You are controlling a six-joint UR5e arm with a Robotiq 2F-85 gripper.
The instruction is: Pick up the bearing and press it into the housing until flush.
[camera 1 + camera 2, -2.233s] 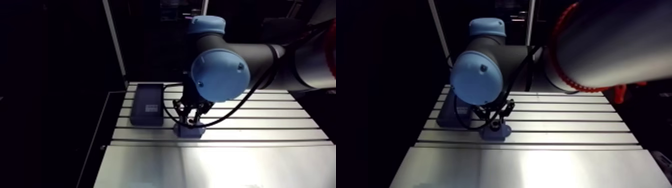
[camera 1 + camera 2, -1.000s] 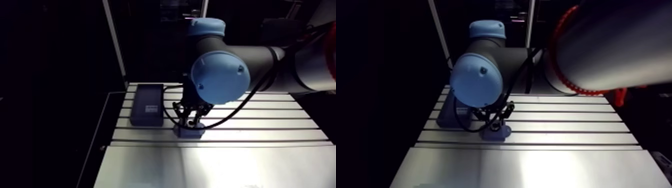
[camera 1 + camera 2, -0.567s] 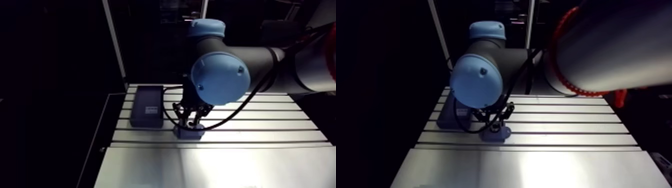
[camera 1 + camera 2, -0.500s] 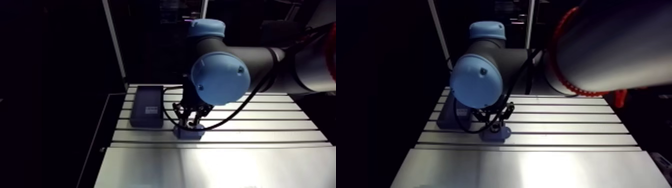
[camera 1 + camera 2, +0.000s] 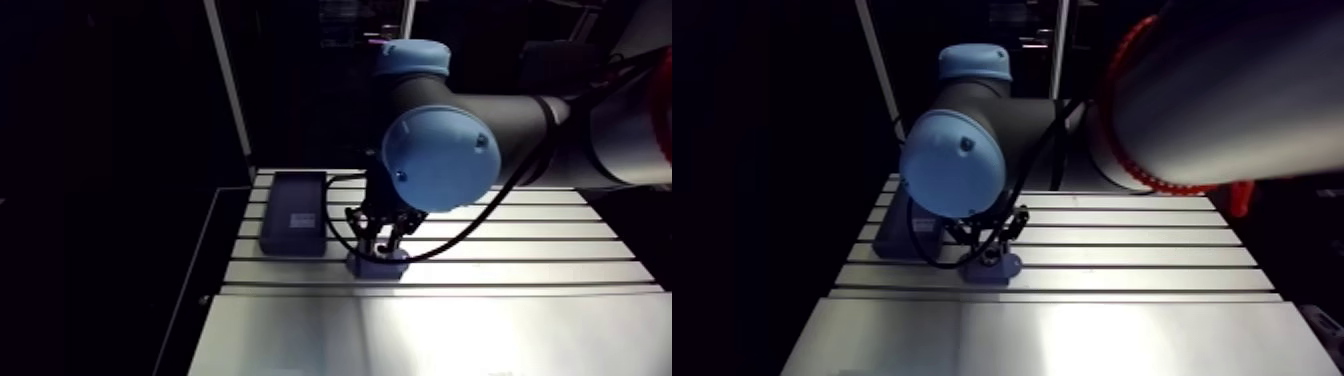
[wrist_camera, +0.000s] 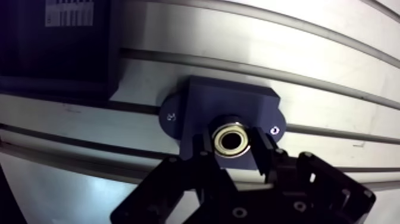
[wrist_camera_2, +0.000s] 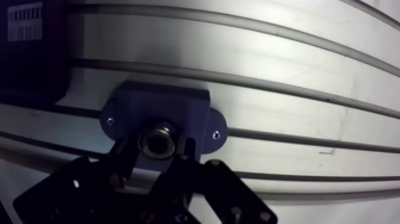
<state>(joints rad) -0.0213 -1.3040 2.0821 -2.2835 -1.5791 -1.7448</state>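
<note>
Claw [image 6: 233, 149] clamped on shiny metal ring bearing [image 6: 232, 138], sat in dk-blue housing [image 6: 229, 102].

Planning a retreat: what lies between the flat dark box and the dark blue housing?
Wrist view: only bare slotted aluminium table separates flat dark box from dark blue housing.

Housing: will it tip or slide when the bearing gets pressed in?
Probably won't tip: the housing sits low and wide, flat on the table. It may slide under side load; I cannot tell if its ears are bolted down.
</note>
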